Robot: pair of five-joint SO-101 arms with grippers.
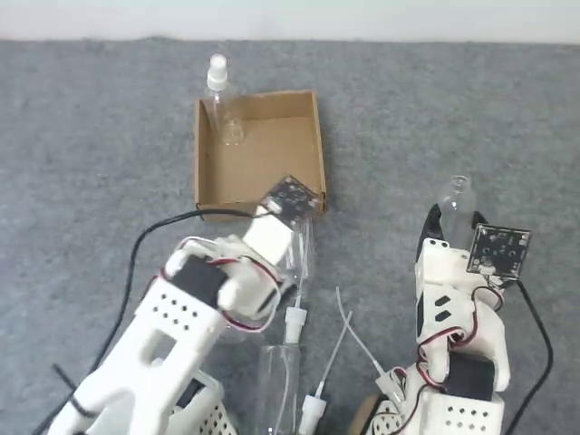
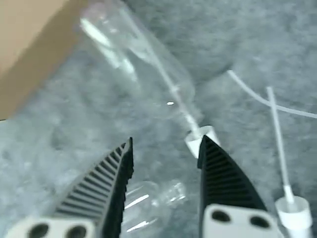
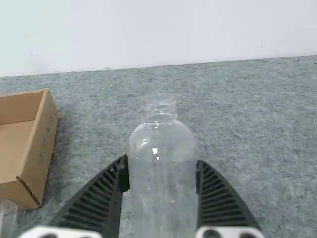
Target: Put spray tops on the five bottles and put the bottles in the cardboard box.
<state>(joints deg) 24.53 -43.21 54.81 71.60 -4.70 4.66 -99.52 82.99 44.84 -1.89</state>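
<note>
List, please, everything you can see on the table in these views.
box: one, brown cardboard, far middle.
capped bottles: two, clear with white tops; one at the box's far left corner, one lying beside the box.
open bottles: two, clear; one lying at the near edge, one held upright.
spray tops: two, white, loose, near edge.
table: one, grey.
left gripper: black fingers, open.
right gripper: black fingers, shut on an open bottle.

Right gripper (image 3: 161, 166) grips an uncapped clear bottle (image 3: 159, 141) on both sides; cardboard box (image 3: 27, 139) at ten o'clock.
</note>
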